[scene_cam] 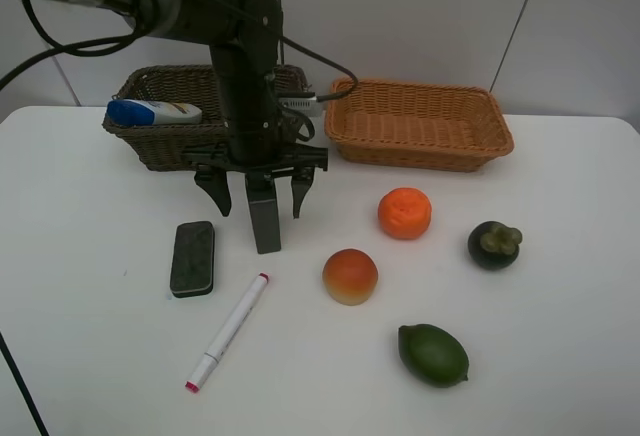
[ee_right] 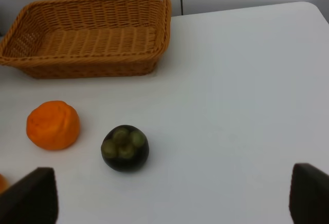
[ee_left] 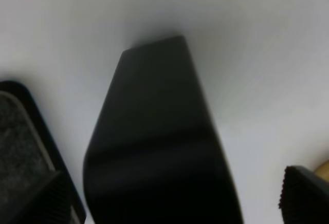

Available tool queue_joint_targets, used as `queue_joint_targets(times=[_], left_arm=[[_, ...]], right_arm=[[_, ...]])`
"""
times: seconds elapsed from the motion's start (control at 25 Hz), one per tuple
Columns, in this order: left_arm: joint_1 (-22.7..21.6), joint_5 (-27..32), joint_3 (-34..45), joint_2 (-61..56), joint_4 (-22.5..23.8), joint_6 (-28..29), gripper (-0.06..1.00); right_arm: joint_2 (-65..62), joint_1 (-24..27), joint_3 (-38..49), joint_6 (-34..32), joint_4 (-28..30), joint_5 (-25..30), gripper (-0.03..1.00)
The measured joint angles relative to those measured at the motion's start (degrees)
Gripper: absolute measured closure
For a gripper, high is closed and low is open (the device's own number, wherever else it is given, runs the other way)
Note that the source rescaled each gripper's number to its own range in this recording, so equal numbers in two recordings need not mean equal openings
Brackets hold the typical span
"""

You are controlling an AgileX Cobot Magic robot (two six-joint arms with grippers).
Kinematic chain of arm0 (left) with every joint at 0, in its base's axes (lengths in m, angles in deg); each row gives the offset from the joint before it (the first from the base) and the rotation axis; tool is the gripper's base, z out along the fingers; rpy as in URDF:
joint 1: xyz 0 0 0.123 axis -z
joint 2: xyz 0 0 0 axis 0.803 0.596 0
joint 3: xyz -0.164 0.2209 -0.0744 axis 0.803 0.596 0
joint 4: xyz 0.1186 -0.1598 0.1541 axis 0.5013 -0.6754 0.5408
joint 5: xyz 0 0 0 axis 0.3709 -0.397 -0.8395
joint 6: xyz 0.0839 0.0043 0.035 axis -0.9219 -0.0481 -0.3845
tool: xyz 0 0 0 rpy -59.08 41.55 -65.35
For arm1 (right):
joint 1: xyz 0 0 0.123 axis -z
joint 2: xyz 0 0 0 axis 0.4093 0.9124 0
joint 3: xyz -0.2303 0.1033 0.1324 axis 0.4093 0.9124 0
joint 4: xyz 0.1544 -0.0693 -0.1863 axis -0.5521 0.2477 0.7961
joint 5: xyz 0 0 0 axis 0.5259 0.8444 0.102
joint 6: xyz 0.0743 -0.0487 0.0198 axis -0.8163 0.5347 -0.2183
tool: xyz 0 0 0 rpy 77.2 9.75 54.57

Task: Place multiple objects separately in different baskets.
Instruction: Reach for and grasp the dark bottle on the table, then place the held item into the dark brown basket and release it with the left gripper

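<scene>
Dark rectangular box [scene_cam: 264, 218] is my target. It sits on the bench [scene_cam: 560, 356] between the jaws of the left gripper [scene_cam: 260, 206], which are spread wide on either side of it, so nothing is gripped yet. The left wrist view shows it blurred but centred, and I judge the approach is lined up for a straight close. The dark eraser block [scene_cam: 193, 258] lies just beside it, so I'd avoid drifting that way. The right gripper [ee_right: 169, 198] hangs with its jaws wide and holding nothing, near the mangosteen [ee_right: 125, 148] and orange [ee_right: 53, 125], probably staged for the fruit. Further out lie the marker [scene_cam: 228, 331], peach [scene_cam: 350, 276] and lime [scene_cam: 432, 354]. The white bottle with blue cap [scene_cam: 152, 112] already lies in the dark brown basket [scene_cam: 150, 151], so I take that basket as the 1 for non-fruit items. The light basket [scene_cam: 420, 146] holds nothing.
</scene>
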Motion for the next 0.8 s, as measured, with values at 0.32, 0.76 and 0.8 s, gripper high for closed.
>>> queue_joint_targets(times=[0.32, 0.76, 0.8], left_arm=[[0.0, -0.61, -0.02, 0.0, -0.01, 0.0, 0.32], [-0.06, 2.69, -5.35, -1.83, 0.2, -4.61, 0.6], [-0.19, 2.73, -8.0, -2.3, 0.51, -5.46, 0.6]], right_arm=[[0.0, 0.0, 0.0, 0.0, 0.0, 0.0, -0.03], [0.0, 0.0, 0.0, 0.0, 0.0, 0.0, -0.03], [0.0, 0.0, 0.0, 0.0, 0.0, 0.0, -0.03]])
